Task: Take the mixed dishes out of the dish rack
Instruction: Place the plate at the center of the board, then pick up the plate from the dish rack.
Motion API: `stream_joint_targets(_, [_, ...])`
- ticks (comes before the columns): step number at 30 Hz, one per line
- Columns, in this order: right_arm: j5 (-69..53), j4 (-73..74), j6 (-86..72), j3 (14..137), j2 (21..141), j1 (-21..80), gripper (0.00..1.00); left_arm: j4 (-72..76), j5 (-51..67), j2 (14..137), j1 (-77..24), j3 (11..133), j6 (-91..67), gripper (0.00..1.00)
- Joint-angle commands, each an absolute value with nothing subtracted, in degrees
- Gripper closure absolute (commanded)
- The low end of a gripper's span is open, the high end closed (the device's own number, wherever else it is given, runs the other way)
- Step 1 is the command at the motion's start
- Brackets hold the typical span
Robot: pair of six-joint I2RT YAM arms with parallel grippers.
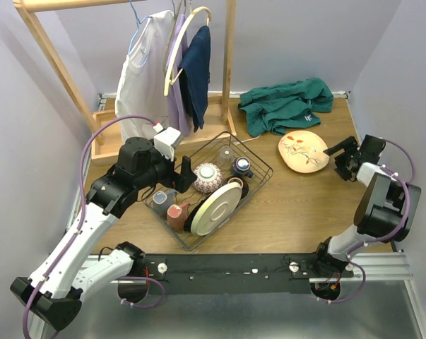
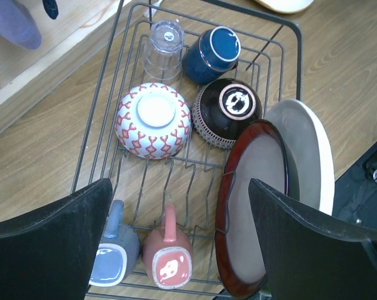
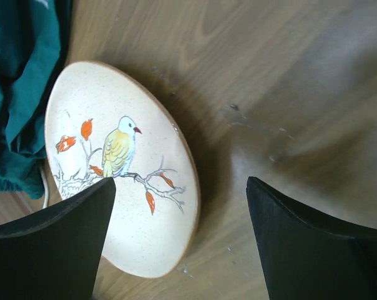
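Observation:
The black wire dish rack [image 1: 264,167] sits mid-table. It holds a red-and-white patterned bowl [image 2: 154,122], a dark bowl [image 2: 229,112], a blue cup [image 2: 210,55], a clear glass [image 2: 163,50], a grey mug [image 2: 113,253], a red mug [image 2: 168,256], a dark red-rimmed plate [image 2: 251,200] and a cream plate [image 2: 310,156]. My left gripper [image 2: 180,187] hangs open above the rack's near end, over the mugs, holding nothing. A cream plate with a bird painting [image 3: 122,169] lies on the table at the right. My right gripper [image 3: 180,182] stands open over that plate's edge.
A wooden clothes rack with hanging garments [image 1: 170,63] stands at the back left, its base close to the dish rack. A crumpled green cloth [image 1: 287,102] lies at the back, touching the bird plate's far side. Walls close in on both sides.

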State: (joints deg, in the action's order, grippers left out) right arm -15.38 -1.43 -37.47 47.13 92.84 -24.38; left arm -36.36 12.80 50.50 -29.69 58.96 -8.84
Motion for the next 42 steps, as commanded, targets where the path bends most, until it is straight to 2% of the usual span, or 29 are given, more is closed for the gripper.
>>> stream_joint_targets(1, [-2.8, 9.2, -36.3, 49.0, 85.9, -24.5, 0.07, -39.1, 15.7, 51.1, -29.4, 58.4, -5.8, 0.01])
stream_joint_targets(10, [-7.6, 11.2, -36.3, 45.9, 71.0, -22.9, 0.07, -40.3, 25.7, 51.2, -29.5, 55.5, -2.4, 0.01])
stream_joint_targets(17, [-10.7, 13.3, -34.4, 44.9, 65.1, -20.3, 0.07, -37.4, 30.2, 52.6, -29.5, 55.2, -5.7, 0.04])
stream_joint_targets(27, [-13.2, 14.0, -33.6, 44.1, 64.2, -19.5, 0.07, -36.6, 32.8, 55.7, -30.1, 55.5, -8.0, 0.08])
stream_joint_targets(42, [-14.9, 14.0, -33.7, 43.7, 64.8, -19.3, 0.07, -35.6, 37.0, 54.6, -31.0, 55.7, -9.6, 0.09])
